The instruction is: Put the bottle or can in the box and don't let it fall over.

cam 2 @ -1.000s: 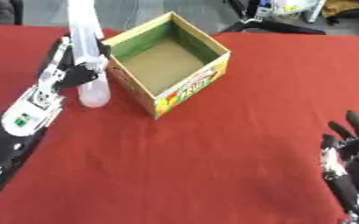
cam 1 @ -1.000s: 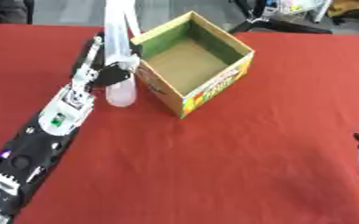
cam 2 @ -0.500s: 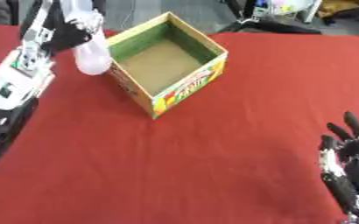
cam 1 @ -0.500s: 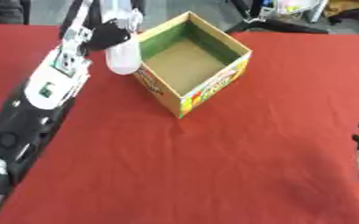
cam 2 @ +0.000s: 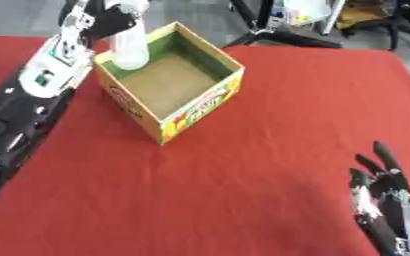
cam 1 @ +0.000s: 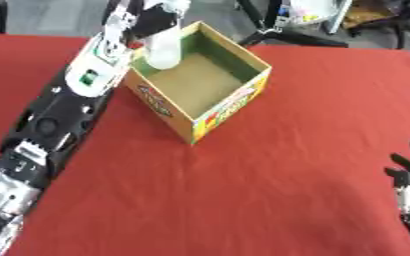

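**A:** Fingers first. What have you got?

**B:** Left hand (cam 1: 147, 17) curled round the middle of a pale translucent bottle (cam 1: 165, 47). The bottle hangs roughly upright, base over the far-left side of the box (cam 1: 200, 87), about level with the rim. Whether it's clear of the wall or brushing it, I can't tell from either eye.

**A:** And the other hand?

**B:** Right hand (cam 2: 383, 200) idle at the lower right, fingers straight and fanned, holding nothing, well apart from the box.

**A:** Step in hand?

**B:** Carry is nearly over; I'd say the lowering hasn't started yet. Bottle is above the opening but not yet on the floor of the box.

**A:** What does the next move want?

**B:** My reading: shift a touch toward the box's middle so the base clears the green inner wall, lower straight down until the base sits flat on the cardboard floor, then uncurl the fingers without dragging the bottle sideways. A tall narrow bottle tips easily.

**A:** Counts?

**B:** One bottle, one box, two hands, one red tablecloth (cam 1: 278, 190). No can in sight.
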